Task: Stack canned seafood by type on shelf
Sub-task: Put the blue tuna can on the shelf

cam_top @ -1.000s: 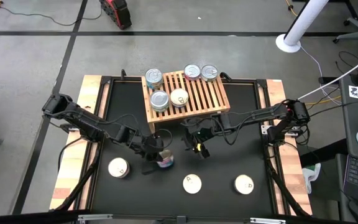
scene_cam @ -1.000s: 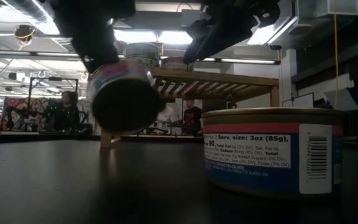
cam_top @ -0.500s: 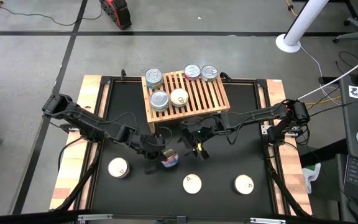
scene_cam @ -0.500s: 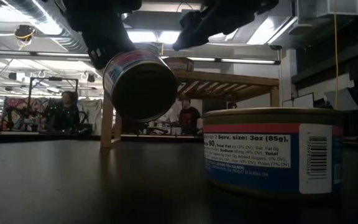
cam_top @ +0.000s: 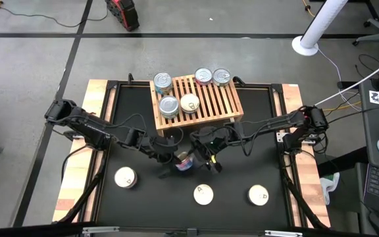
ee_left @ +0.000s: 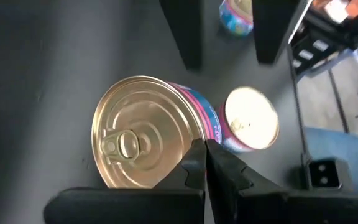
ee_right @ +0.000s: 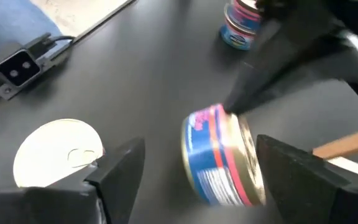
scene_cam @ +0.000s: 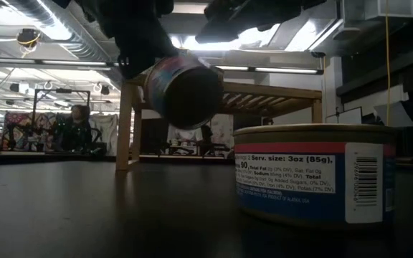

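Just in front of the shelf (cam_top: 196,103), near the middle of the black desk (cam_top: 137,112), the two arms met over one tin. The left claw (cam_top: 173,158) was pinched shut on the rim of a blue-and-red tin (cam_top: 185,164), holding it off the desk and tipped on its side, so that the low view showed its dark underside (scene_cam: 190,92) tilted toward the camera. In the left wrist view the two dark fingers (ee_left: 194,174) met at the edge of the gold pull-tab lid (ee_left: 143,133). The right claw (cam_top: 207,158) hung just beside the tin on its other side, its fingers spread wide; in the right wrist view the tin (ee_right: 224,155) lay between and beyond those fingers (ee_right: 120,171), untouched by them.

On the shelf stood five tins: two near its left end (cam_top: 162,82), (cam_top: 168,106), a white-lidded one (cam_top: 189,103) next to them, and two at the far edge (cam_top: 203,76), (cam_top: 222,77). Four tins sat along the desk's near edge: a stack of two toward the left (cam_top: 124,176), one at the middle (cam_top: 203,194) and one toward the right (cam_top: 258,195).
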Controlling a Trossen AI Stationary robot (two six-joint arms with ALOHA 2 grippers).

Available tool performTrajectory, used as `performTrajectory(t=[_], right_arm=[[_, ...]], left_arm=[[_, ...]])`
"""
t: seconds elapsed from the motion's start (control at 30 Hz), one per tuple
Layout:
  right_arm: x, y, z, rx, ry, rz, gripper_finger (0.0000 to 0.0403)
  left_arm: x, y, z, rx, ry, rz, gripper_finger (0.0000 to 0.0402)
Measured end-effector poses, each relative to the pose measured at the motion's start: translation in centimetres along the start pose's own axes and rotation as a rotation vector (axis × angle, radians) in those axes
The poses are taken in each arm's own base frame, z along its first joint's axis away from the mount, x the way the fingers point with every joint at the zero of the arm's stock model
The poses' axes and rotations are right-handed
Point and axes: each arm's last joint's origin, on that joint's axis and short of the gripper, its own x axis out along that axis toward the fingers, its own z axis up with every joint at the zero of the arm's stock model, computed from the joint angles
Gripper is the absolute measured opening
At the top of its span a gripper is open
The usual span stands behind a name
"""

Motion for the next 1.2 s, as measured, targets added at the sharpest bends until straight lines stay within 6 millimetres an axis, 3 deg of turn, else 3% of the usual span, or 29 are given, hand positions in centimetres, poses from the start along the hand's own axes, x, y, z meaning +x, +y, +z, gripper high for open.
performTrajectory(t=[0.33, 1.2], right_arm=[[0.2, 0.4, 0.2, -0.031, 0.055, -0.120, 0.0305], [0.2, 0.6, -0.1, -0.069, 0.082, -0.084, 0.0305]], left_arm=[[0.0, 0.1, 0.8, -0.027, -0.059, -0.021, 0.0000], [-0.1, 0.5, 1.9, -0.094, -0.138, -0.051, 0.0000]])
